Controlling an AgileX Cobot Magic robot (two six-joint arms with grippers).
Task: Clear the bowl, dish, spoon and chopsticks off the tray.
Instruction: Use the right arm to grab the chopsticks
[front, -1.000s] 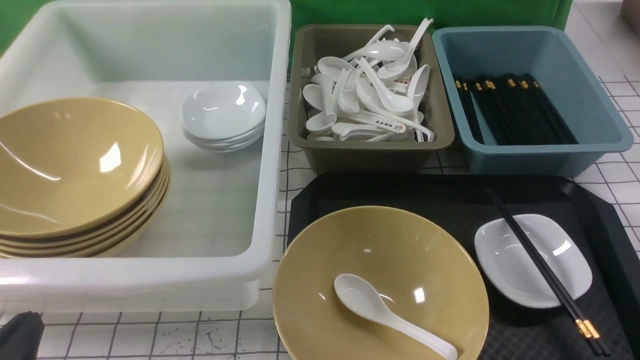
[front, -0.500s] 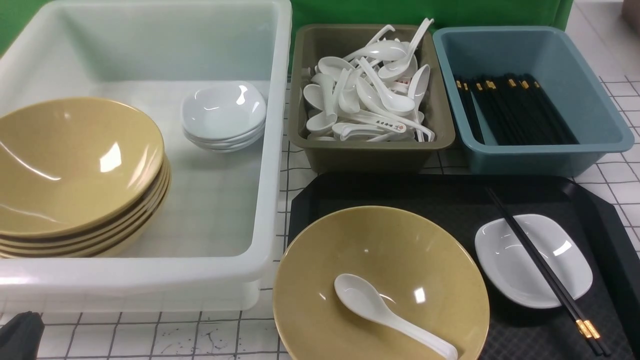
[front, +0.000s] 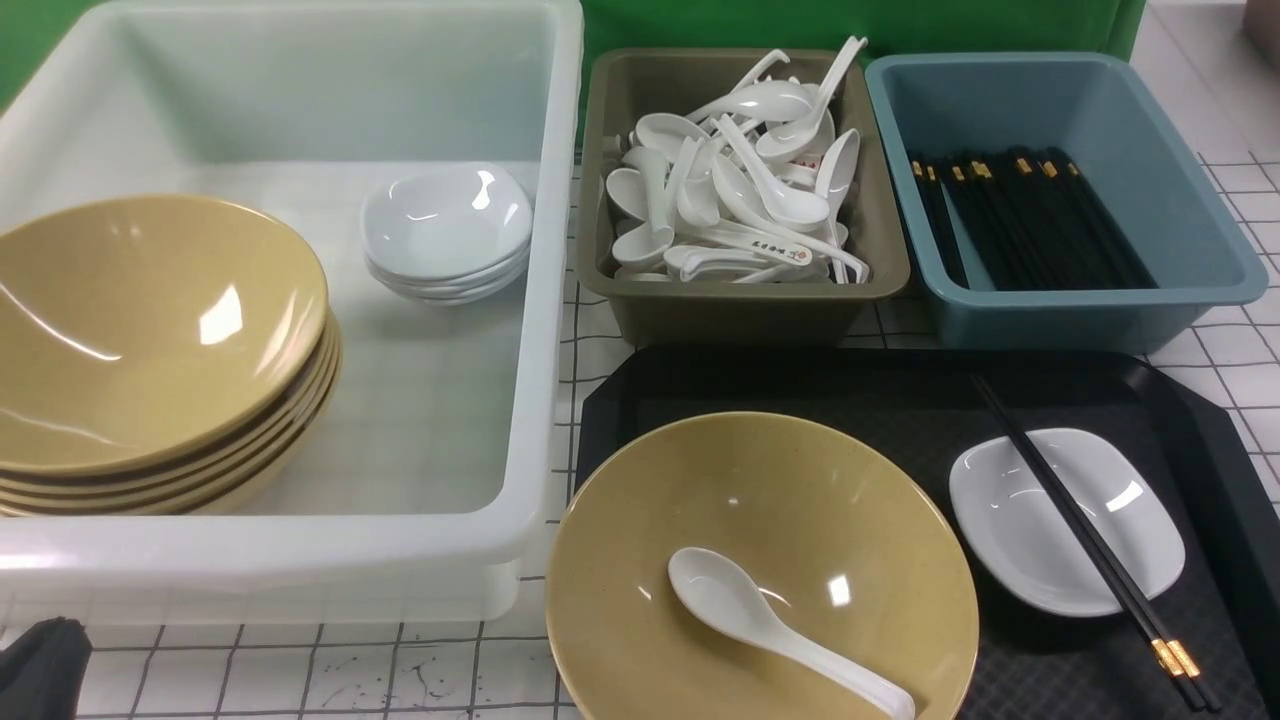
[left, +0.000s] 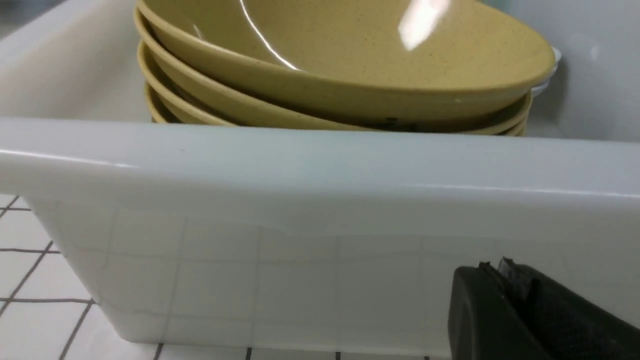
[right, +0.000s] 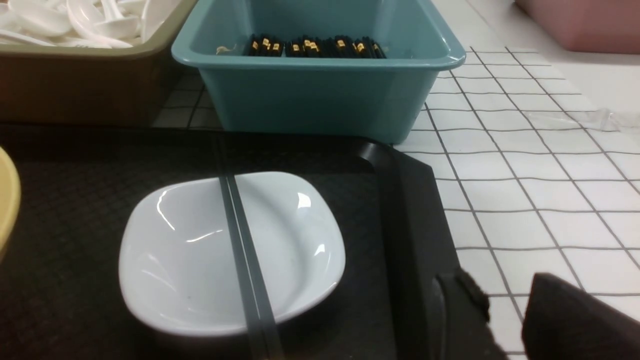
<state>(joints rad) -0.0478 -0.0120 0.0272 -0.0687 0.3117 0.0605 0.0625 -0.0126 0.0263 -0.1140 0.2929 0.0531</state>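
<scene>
The black tray lies at the front right. On its left part stands the yellow bowl with the white spoon lying inside it. To the right is the white dish, and the black chopsticks rest across it. My left gripper is shut and empty, low in front of the white tub's near wall; its dark tip shows at the bottom left. My right gripper is open and empty, just outside the tray's right rim, beside the dish and the chopsticks.
The white tub on the left holds a stack of yellow bowls and stacked white dishes. Behind the tray stand an olive bin full of spoons and a blue bin holding chopsticks.
</scene>
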